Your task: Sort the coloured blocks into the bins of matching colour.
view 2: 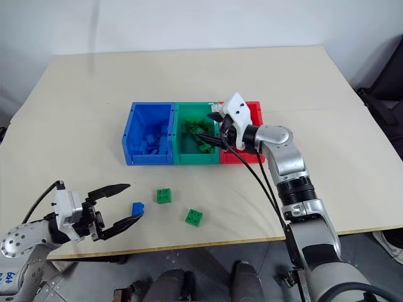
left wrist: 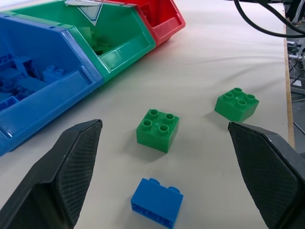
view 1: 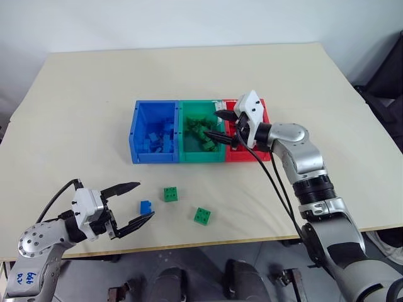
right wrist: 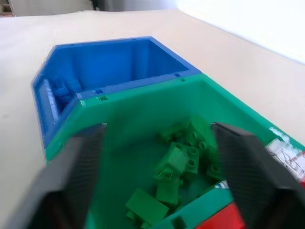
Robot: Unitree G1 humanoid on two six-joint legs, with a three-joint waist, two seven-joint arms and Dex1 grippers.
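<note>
- Table point(view 1: 94, 94) carries 3 joined bins: blue bin point(view 1: 154, 157), green bin point(view 1: 203, 156), red bin point(view 1: 249, 155)
- Right gripper point(view 1: 221, 126) above green bin, fingers spread wide, nothing between them; heap of green blocks point(right wrist: 183, 157) lies below the fingertips
- Left gripper point(view 1: 138, 201) low over the table, fingers apart and empty
- Blue block point(left wrist: 157, 201) just ahead, between its fingertips; 2 green blocks beyond: nearer green block point(left wrist: 158, 129), farther green block point(left wrist: 237, 103)

left hand point(view 1: 129, 204) spread; right hand point(view 1: 221, 126) spread, raised.
</note>
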